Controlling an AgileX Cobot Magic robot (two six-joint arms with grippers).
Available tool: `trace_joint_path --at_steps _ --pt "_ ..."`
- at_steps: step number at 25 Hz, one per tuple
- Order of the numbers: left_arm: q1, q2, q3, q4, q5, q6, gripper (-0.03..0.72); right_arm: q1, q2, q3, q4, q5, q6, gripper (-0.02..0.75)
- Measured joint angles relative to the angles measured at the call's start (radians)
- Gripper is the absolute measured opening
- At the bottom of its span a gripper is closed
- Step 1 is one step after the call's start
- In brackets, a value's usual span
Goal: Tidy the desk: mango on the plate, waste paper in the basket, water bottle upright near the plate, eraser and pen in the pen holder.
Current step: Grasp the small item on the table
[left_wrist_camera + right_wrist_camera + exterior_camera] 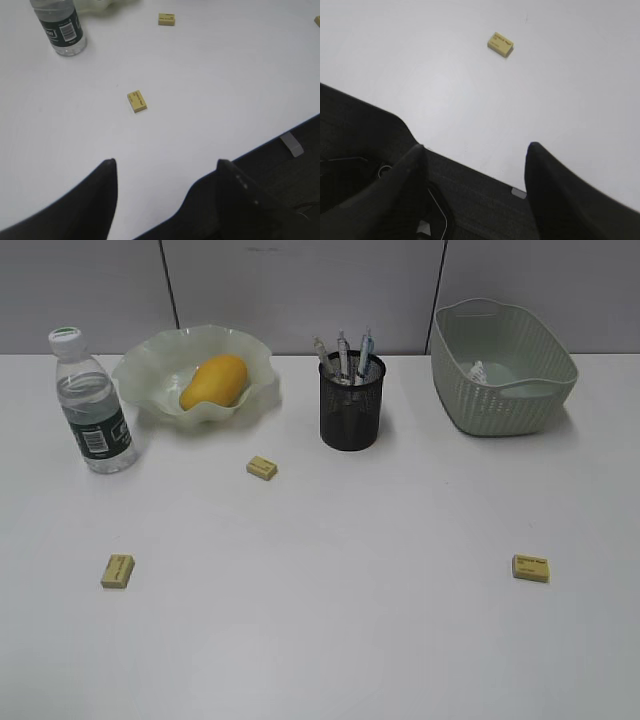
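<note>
Slanted front exterior; wrist views low over desk (330, 620) edges

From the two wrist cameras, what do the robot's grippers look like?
Only the fingers show. The left gripper has two matte black fingers with rounded tips, broadening toward the camera. The right gripper looks the same: two plain black fingers, no markings visible. No cables on them can be made out, and the arms are out of view.

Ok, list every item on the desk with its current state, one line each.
mango: in the plate
water bottle: upright, capped
pen holder: upright, pens inside
basket: upright, waste paper inside
three erasers: loose on desk
left gripper: open, empty
right gripper: open, empty
</note>
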Motion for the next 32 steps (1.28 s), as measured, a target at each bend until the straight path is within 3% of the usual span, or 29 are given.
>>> trace_joint_path --at_steps 9,16,26,32 --pt "0.0 0.066 0.0 0.002 -0.182 0.0 0.466 0.0 -0.138 0.061 -0.001 -0.016 0.011 0.488" --pt "0.0 0.508 -0.045 0.006 -0.217 -0.055 0.466 0.0 -0.138 0.061 -0.001 -0.019 0.012 0.488" --pt "0.004 1.146 -0.256 0.029 -0.247 -0.067 0.466 0.0 -0.138 0.061 -0.004 -0.022 0.014 0.477" --pt "0.096 1.382 -0.356 0.019 -0.259 -0.067 0.466 0.0 -0.138 0.061 -0.004 -0.023 0.014 0.474"
